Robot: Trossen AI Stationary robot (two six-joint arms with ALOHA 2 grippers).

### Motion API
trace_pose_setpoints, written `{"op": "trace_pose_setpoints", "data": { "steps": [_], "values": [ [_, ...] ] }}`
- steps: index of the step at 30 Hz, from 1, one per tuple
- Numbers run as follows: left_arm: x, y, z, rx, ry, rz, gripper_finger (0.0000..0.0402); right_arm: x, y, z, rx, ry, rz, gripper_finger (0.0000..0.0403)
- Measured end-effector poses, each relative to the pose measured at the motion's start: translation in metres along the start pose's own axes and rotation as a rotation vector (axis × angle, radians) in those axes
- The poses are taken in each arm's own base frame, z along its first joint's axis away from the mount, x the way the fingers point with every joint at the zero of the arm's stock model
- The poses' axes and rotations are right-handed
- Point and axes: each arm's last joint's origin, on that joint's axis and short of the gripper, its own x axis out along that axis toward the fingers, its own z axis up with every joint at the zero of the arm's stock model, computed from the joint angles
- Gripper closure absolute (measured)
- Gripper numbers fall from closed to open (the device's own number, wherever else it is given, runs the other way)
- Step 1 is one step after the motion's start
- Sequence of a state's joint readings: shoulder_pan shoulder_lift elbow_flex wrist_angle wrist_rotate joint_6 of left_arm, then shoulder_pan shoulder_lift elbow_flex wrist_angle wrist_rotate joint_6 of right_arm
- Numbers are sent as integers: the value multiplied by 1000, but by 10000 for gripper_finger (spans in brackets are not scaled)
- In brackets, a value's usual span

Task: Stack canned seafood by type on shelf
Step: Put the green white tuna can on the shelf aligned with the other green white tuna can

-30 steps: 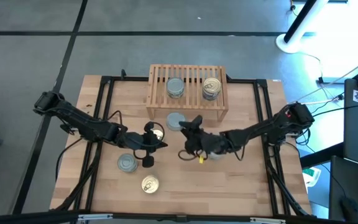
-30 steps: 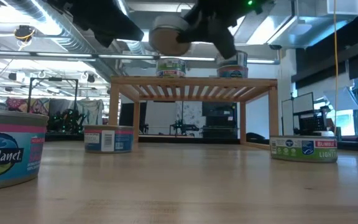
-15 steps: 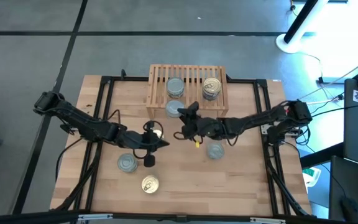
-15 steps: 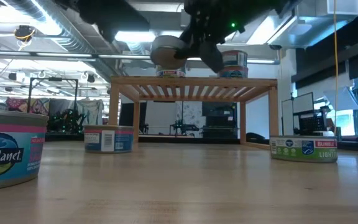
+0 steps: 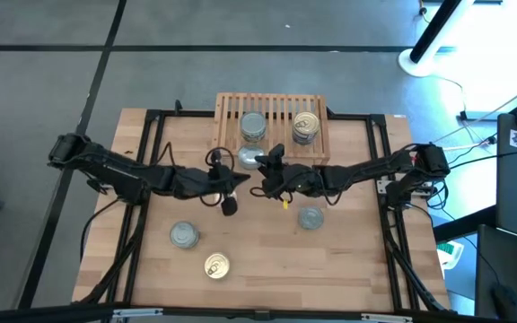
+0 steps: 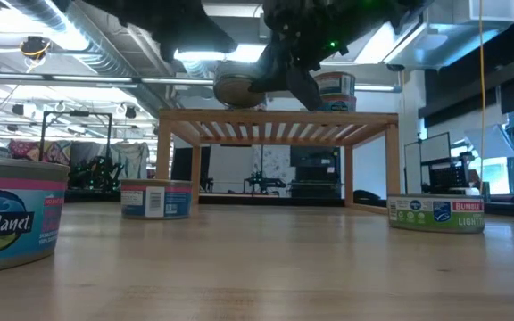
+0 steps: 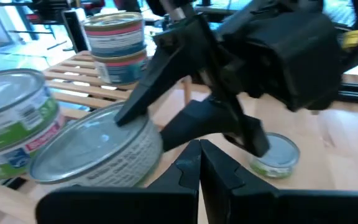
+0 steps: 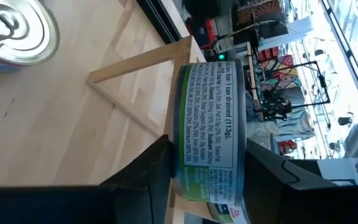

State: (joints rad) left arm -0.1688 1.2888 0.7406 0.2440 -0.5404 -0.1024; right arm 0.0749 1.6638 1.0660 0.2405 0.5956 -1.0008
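The tabletop (image 5: 267, 269) is pale wood planking with a black frame of rails running down its left and right sides. At its far edge stands the shelf (image 5: 272, 106), a low light-wood rack with a slatted top, open underneath so the room shows through in the low view. On the slats are a stack of silver-topped tins (image 5: 252, 126) toward the left and a stack of gold-topped tins (image 5: 306, 126) toward the right.

The right hand (image 5: 260, 164) is at the shelf's front edge, gripping a silver-topped tin with a green label (image 8: 209, 146) by its sides, lifted clear of the tabletop and just in front of the silver stack. The left hand (image 5: 233, 182) is just beside it, fingers shut with nothing between them.

On the tabletop, a silver-topped tin (image 5: 311, 217) lies right of centre, another silver-topped tin (image 5: 184, 235) left of centre, and a gold-topped tin with a pull tab (image 5: 216, 266) nearer the front edge. A further gold-topped tin seems to sit under the left arm, though it is hard to make out from above.

Around the table is grey floor (image 5: 43, 54) marked with dark lines. Level across the tabletop, the room behind shows ceiling pipes (image 6: 70, 45), strip lights, and cluttered workstations in the distance.
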Motion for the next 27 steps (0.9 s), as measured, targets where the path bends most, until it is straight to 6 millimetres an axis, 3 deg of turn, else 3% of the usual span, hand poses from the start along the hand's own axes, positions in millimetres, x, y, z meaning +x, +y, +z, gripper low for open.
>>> {"op": "trace_pose_setpoints", "data": {
  "steps": [14, 27],
  "values": [
    [13, 23, 0, -22, 13, 89, 399, 7, -6, -10, 7, 29, -3, 252],
    [36, 32, -11, -35, 33, 100, 400, 7, -4, -11, -1, 19, 18, 252]
  ]
}}
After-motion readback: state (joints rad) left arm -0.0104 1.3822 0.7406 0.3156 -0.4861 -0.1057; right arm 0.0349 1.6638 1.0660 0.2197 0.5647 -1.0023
